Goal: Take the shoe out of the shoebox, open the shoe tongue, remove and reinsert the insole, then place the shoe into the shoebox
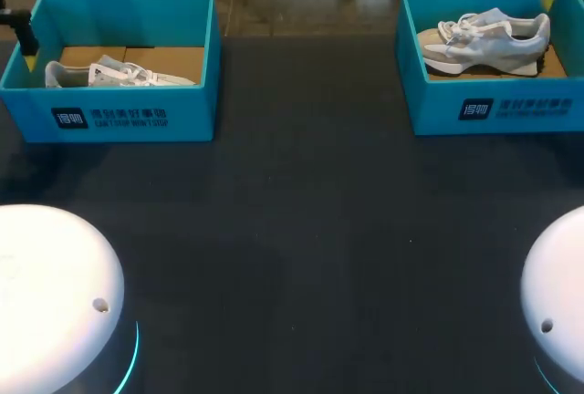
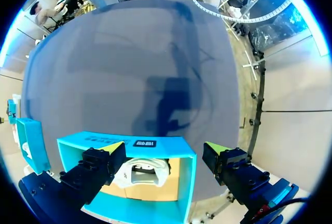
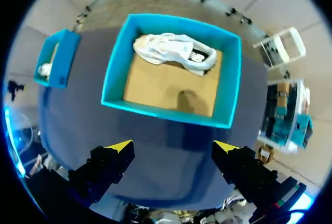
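**Both shoes boxed, both pincers spread and empty**

My left gripper (image 2: 165, 149) hangs spread over the left shoebox (image 2: 188, 182). The left shoe (image 2: 141, 172) lies inside, apparently heel end to the left, long axis along the box. My right gripper (image 3: 173, 146), likewise spread, sits short of the right shoebox (image 3: 166, 111). The right shoe (image 3: 174, 50) lies lengthwise against its far wall. I judge the shoes light, with soft uppers and stiffer soles, so I would grip at the heel collar.

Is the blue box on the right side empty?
No, a white shoe lies inside the right shoebox, on its brown cardboard floor.
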Controlling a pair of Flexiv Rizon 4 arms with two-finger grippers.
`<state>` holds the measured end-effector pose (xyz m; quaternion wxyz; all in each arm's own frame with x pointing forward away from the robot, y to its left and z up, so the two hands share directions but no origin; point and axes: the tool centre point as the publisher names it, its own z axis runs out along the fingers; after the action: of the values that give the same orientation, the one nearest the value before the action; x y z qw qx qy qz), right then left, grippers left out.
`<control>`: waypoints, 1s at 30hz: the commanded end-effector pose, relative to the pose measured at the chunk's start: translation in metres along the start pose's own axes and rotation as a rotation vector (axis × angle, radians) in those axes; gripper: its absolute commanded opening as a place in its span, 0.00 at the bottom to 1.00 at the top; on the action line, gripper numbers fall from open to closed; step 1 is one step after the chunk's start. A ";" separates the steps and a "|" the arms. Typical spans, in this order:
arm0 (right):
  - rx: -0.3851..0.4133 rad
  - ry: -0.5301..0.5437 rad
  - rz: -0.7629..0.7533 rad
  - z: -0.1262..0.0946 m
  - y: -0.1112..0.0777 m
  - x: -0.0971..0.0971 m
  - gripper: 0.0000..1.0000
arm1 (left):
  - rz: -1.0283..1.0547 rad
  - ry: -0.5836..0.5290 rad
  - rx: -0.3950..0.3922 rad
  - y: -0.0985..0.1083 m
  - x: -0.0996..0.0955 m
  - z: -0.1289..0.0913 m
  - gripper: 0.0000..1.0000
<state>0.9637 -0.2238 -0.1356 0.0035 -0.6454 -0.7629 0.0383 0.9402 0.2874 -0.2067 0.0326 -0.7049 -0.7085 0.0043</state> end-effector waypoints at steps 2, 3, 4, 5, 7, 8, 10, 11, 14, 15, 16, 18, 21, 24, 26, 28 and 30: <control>0.099 -0.016 0.002 -0.003 0.004 0.004 1.00 | 0.000 0.002 -0.003 -0.001 0.000 0.000 1.00; 0.098 -0.050 0.050 -0.004 0.012 0.002 1.00 | 0.000 0.002 -0.003 -0.001 0.000 0.000 1.00; 0.089 -0.055 0.072 -0.003 0.019 -0.001 1.00 | 0.000 0.002 -0.003 -0.001 0.000 0.000 1.00; 0.079 -0.059 0.107 -0.001 0.027 -0.005 1.00 | 0.000 0.002 -0.003 -0.001 0.000 0.000 1.00; 0.089 -0.090 0.160 0.005 0.042 -0.012 1.00 | 0.000 0.002 -0.003 -0.001 0.000 0.000 1.00; 0.066 -0.097 0.183 0.007 0.049 -0.015 1.00 | 0.000 0.002 -0.003 -0.001 0.000 0.000 1.00; 0.043 -0.101 0.212 0.012 0.061 -0.020 1.00 | 0.000 0.002 -0.003 -0.001 0.000 0.000 1.00; 0.033 -0.118 0.229 0.014 0.067 -0.021 1.00 | 0.000 0.002 -0.003 -0.001 0.000 0.000 1.00; 0.046 -0.166 0.285 0.029 0.088 -0.026 1.00 | 0.000 0.002 -0.003 -0.001 0.000 0.000 1.00; 0.046 -0.166 0.285 0.029 0.088 -0.026 1.00 | 0.000 0.002 -0.003 -0.001 0.000 0.000 1.00; 0.046 -0.166 0.285 0.029 0.088 -0.026 1.00 | 0.000 0.002 -0.003 -0.001 0.000 0.000 1.00; 0.046 -0.166 0.285 0.029 0.088 -0.026 1.00 | 0.000 0.002 -0.003 -0.001 0.000 0.000 1.00; 0.046 -0.166 0.285 0.029 0.088 -0.026 1.00 | 0.000 0.002 -0.003 -0.001 0.000 0.000 1.00; 0.046 -0.166 0.285 0.029 0.088 -0.026 1.00 | 0.000 0.002 -0.003 -0.001 0.000 0.000 1.00; 0.046 -0.166 0.285 0.029 0.088 -0.026 1.00 | 0.000 0.002 -0.003 -0.001 0.000 0.000 1.00; 0.046 -0.166 0.285 0.029 0.088 -0.026 1.00 | 0.000 0.002 -0.003 -0.001 0.000 0.000 1.00; 0.046 -0.166 0.285 0.029 0.088 -0.026 1.00 | 0.000 0.002 -0.003 -0.001 0.000 0.000 1.00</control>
<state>1.0514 -0.2362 -0.1689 -0.0517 -0.7417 -0.6601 0.1071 0.9402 0.2874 -0.2068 0.0325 -0.7049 -0.7085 0.0043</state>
